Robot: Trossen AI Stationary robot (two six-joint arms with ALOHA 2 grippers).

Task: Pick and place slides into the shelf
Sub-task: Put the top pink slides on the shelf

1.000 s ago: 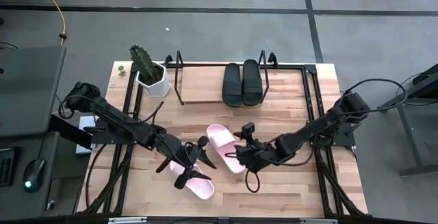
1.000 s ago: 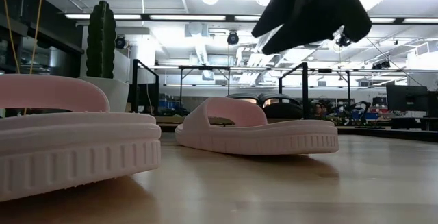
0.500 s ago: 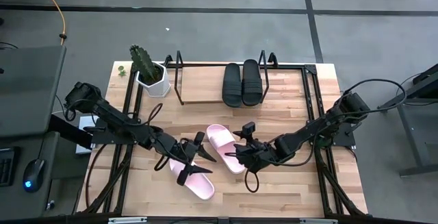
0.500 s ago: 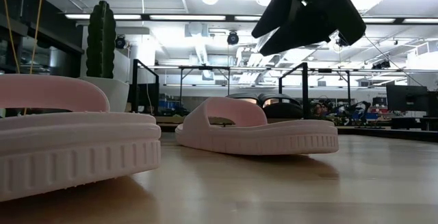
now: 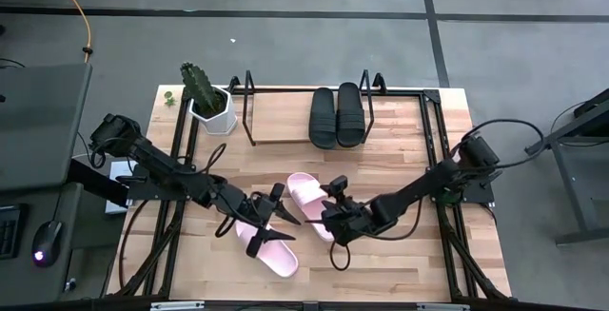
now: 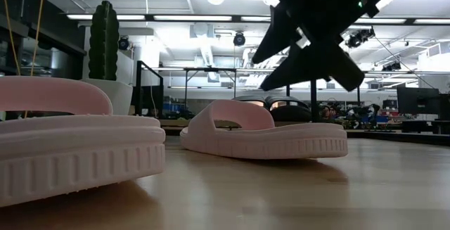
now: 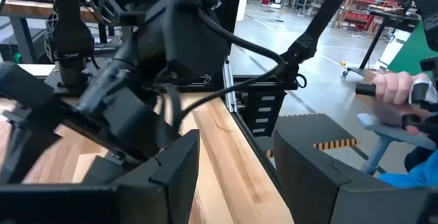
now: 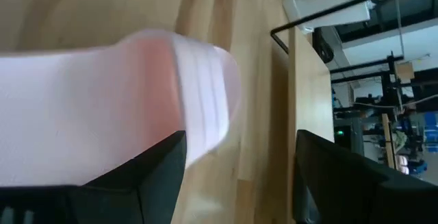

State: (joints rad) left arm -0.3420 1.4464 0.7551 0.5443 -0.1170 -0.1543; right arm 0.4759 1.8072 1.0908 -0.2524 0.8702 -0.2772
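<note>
We see a white plant pot (image 5: 212, 111) beside the shelf (image 5: 285, 142), where two black slides (image 5: 335, 116) already stand. Two pink slides (image 5: 309, 200) lie at mid-table. The left gripper (image 5: 266, 221) hangs spread over the nearer one (image 5: 271, 250). Since a second ago, the right gripper (image 5: 335, 223), also spread, has come down, over the other pink slide.

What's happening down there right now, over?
Both end effectors open, empty: left over near pink slide, right at far pink slide. Black slides shelved. Nothing blocking.
</note>
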